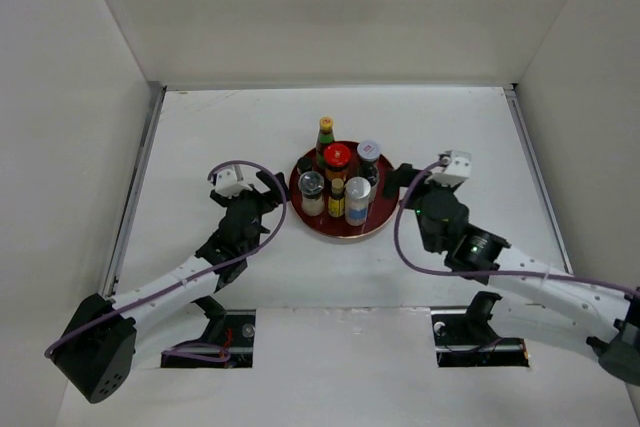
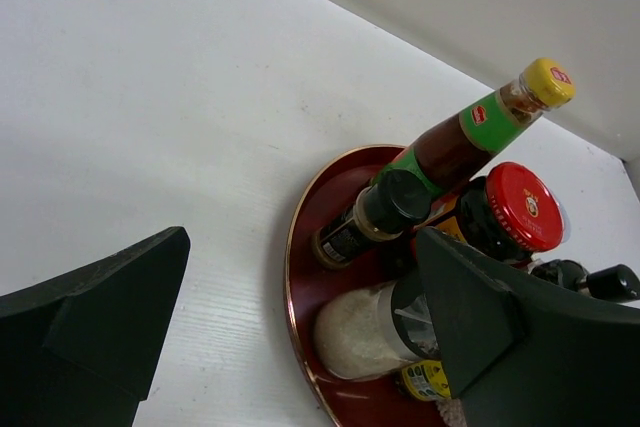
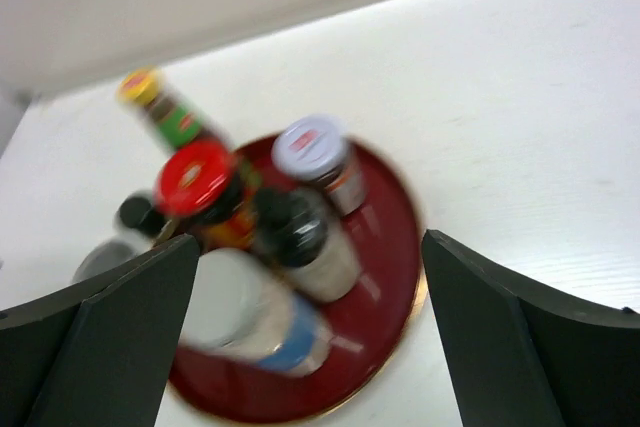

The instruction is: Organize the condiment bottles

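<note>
Your condiment bottles [image 1: 337,179] stand clustered on the round red tray [image 1: 375,219] mid-worktop [image 1: 200,127]. No label can be read. Your left wrist view shows a red logo on the yellow cap [image 2: 548,81]; your right wrist view is blurred. The left claw [image 1: 272,195] and right claw [image 1: 400,182] gape empty either side of the tray.

Bottles [image 1: 337,182] clustered upright on tray [image 1: 345,234], mid-table [image 1: 200,127]. Left gripper [image 1: 268,197] just left of tray; right gripper [image 1: 398,179] just right.

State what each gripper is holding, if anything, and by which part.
Nothing is held. The left gripper and right gripper are both open, jaws spread wide, and the condiment bottles stand ungripped on the red tray.
</note>
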### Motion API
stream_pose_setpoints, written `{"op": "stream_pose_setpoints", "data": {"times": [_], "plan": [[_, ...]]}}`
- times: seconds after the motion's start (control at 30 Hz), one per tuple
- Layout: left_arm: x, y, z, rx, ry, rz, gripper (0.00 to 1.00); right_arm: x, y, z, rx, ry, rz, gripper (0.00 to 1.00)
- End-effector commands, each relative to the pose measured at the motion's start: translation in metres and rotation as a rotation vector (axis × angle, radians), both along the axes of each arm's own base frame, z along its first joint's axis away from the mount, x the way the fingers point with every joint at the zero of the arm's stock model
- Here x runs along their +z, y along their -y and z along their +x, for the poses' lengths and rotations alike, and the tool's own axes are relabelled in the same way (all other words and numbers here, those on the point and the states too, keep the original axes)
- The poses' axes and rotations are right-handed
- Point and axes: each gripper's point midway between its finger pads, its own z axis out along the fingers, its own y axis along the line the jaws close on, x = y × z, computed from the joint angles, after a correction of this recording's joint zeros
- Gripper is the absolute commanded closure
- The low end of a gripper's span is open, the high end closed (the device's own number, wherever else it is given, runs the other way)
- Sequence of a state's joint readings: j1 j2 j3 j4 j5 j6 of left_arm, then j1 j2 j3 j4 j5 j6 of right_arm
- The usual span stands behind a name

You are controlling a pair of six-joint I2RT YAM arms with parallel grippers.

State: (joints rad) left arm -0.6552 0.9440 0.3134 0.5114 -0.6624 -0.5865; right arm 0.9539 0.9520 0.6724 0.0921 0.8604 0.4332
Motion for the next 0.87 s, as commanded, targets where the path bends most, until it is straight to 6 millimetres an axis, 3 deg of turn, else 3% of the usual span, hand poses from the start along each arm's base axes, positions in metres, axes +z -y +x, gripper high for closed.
{"op": "stream_pose_setpoints", "data": {"times": [0.0,0.13,0.4,0.83], "plan": [[0.012,0.001,0.001,0.009,0.025,-0.034,0.0,-0.01,0.048,0.008,-0.133,0.011,0.073,0.0],[0.018,0.003,0.001,0.002,0.034,-0.04,0.0,-0.028,0.072,0.02,-0.169,-0.015,0.168,0.0],[0.02,0.009,0.001,-0.01,0.036,-0.043,0.0,-0.055,0.091,0.034,-0.19,-0.054,0.205,0.0],[0.011,0.008,0.005,-0.001,0.003,-0.012,0.0,-0.086,0.093,0.052,-0.23,-0.105,0.171,0.0]]}}
